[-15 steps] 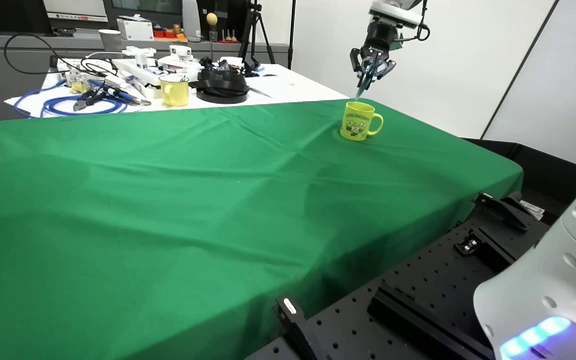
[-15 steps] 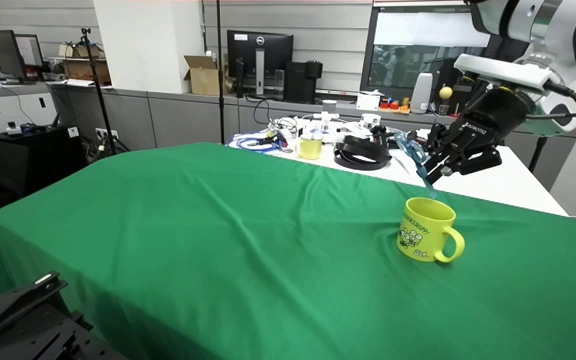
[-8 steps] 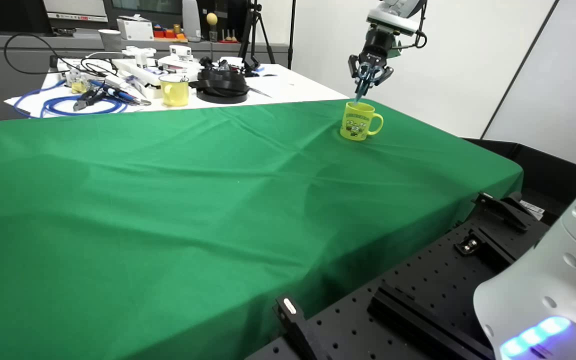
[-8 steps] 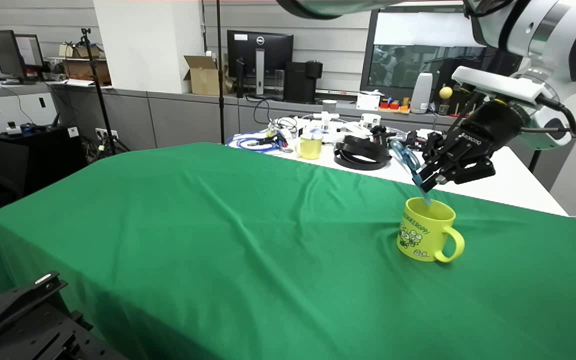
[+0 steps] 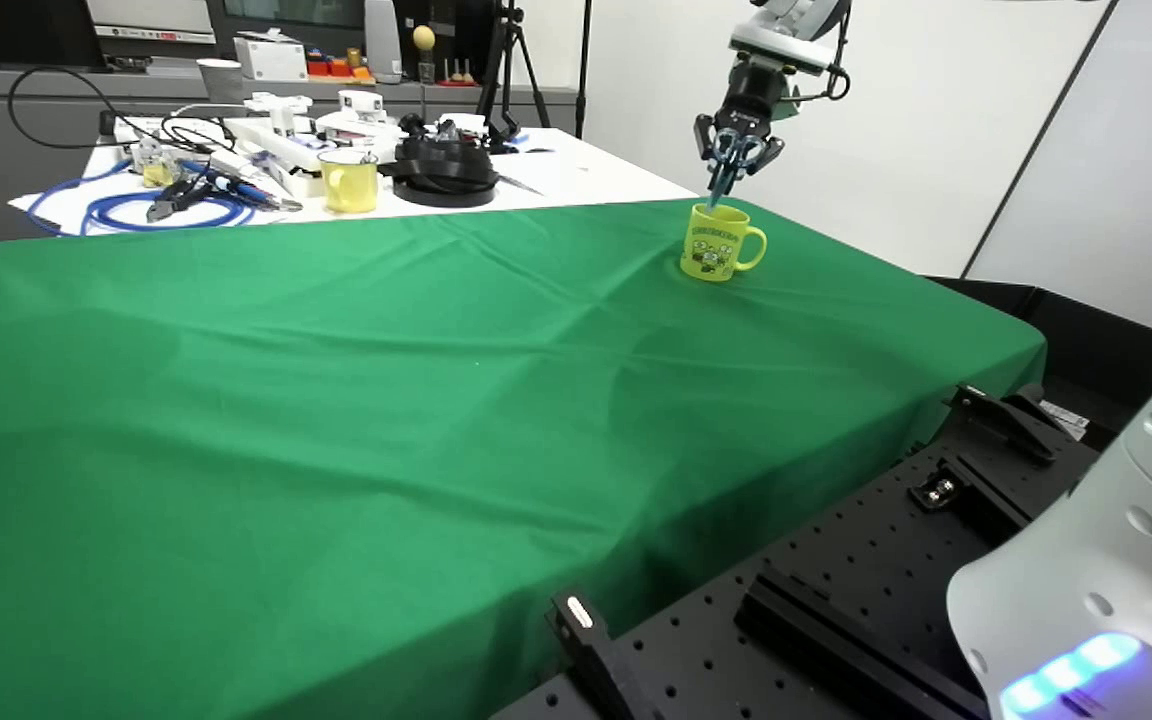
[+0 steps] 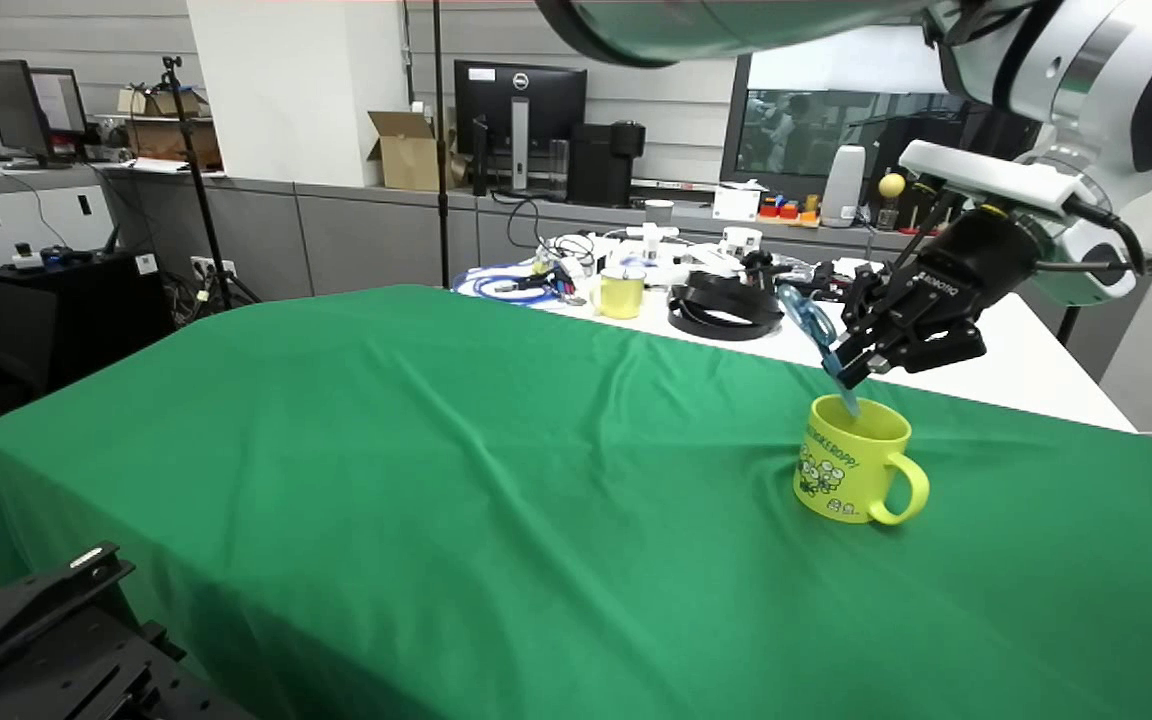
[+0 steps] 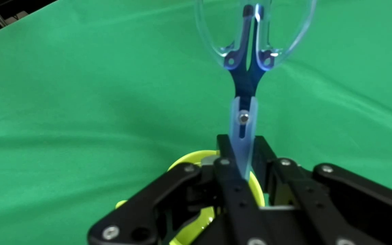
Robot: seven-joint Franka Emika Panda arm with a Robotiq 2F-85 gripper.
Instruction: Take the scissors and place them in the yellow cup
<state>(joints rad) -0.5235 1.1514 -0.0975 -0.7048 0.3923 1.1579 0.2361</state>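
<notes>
The scissors are small, with clear blue handles and a bluish blade part. My gripper is shut on the blade part, and the handles stick out beyond the fingertips. The scissors tilt, handles up and tip down. The yellow cup stands upright on the green cloth, its handle to one side; it also shows in an exterior view. The tip lies at the cup's mouth and seems just inside the rim. In the wrist view the cup's rim shows below the fingers, partly hidden by them.
The green cloth covers the table. Behind it a white table holds cables, tools, a black strap-like thing and a paler yellow cup. A black perforated base plate lies along the near edge.
My gripper has moved down and slightly toward the cup with the scissors held. The scissors' tip went from above the cup to its mouth. The cup has not moved.
</notes>
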